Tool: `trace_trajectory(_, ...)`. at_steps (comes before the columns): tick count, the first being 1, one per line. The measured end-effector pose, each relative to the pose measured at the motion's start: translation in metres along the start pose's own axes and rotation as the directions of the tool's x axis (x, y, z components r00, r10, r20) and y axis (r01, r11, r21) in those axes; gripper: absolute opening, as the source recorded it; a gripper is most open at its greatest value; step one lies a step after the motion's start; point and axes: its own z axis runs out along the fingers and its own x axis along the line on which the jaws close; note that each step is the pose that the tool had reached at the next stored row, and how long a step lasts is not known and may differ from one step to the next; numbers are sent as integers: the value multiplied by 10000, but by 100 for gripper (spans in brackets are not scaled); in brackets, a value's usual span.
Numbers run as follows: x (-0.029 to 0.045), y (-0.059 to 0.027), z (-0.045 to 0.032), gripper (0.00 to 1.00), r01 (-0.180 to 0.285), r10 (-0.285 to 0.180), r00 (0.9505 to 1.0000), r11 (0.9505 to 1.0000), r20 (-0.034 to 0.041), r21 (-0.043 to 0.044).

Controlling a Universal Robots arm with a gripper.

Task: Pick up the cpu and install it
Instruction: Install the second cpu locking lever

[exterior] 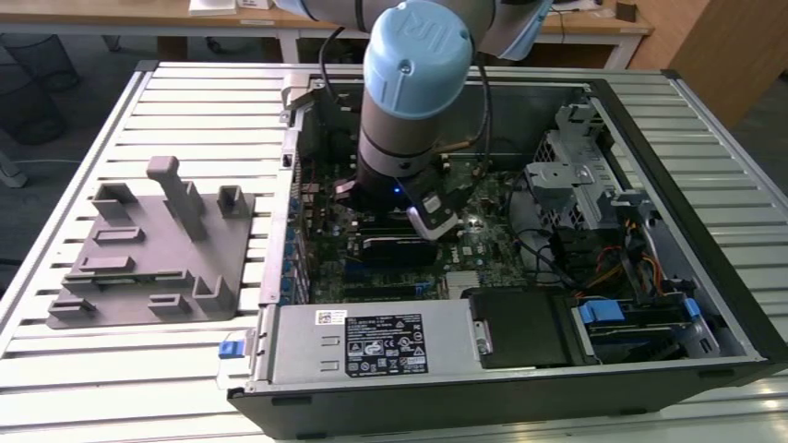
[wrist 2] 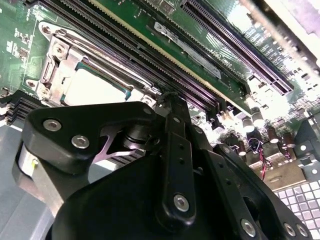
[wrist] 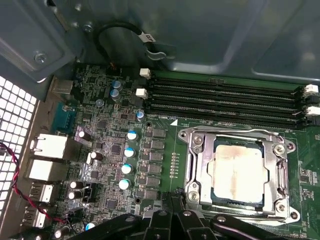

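White slatted desk (exterior: pixel 185 369), open black computer case (exterior: pixel 689 231): your pale silver square cpu (wrist: pixel 235 172) sits in its socket already; black claw (wrist: pixel 175 212) nearby, pressed together, empty.

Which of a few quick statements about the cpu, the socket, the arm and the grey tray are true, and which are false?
1. The cpu lies in the metal socket frame on the motherboard. True.
2. The cpu sits on the grey peg tray. False: it is in the socket inside the computer case.
3. The arm reaches down into the open case. True.
4. The grey peg tray is inside the case. False: it lies on the slatted table, at the exterior view's left of the case.
5. The memory slots run beside the socket. True.
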Motion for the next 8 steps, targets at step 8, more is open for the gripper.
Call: trace_trajectory(8, 6, 9, -23, 11, 1, -1, 10000, 10000, 3, -5)
